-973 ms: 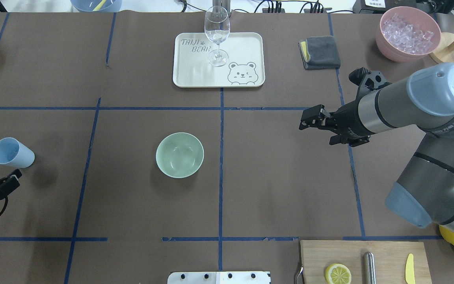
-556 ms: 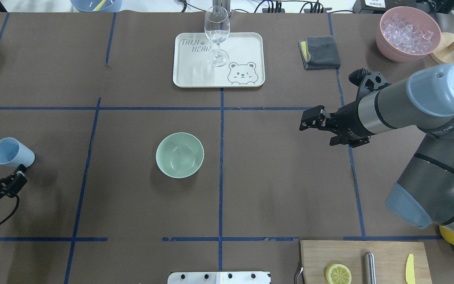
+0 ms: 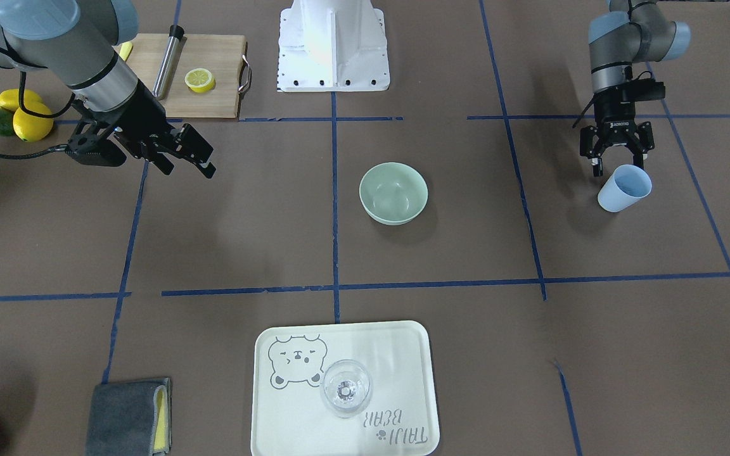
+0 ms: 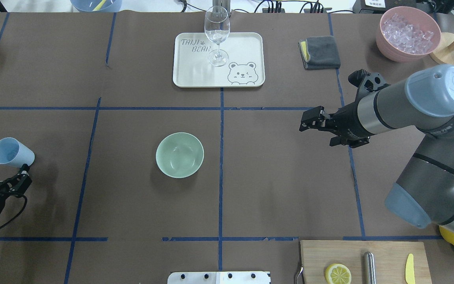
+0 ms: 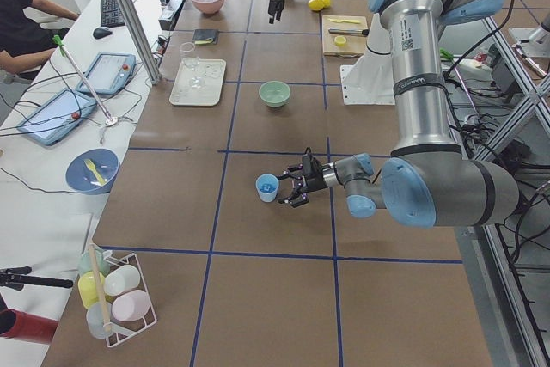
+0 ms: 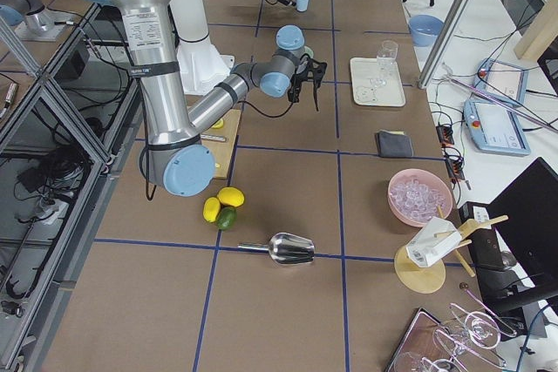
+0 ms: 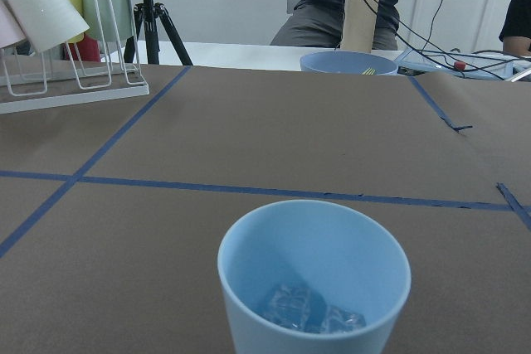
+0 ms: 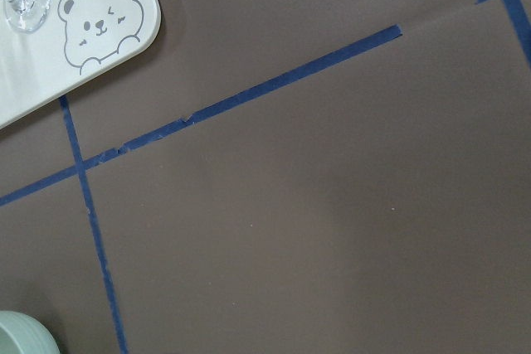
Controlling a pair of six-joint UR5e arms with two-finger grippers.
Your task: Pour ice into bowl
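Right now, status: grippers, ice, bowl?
Left gripper open beside blue cup, not gripping. Right gripper open, empty. Ice in cup; bowl empty. Nothing between cup and bowl.

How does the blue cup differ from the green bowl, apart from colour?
The blue cup is narrow and tall for its width; the green bowl is wide and shallow. The cup holds a few pieces of ice at its bottom; the bowl looks empty. The cup stands right by the left arm's open fingers; the bowl sits apart from both arms. Both are plain, upright and open at the top.
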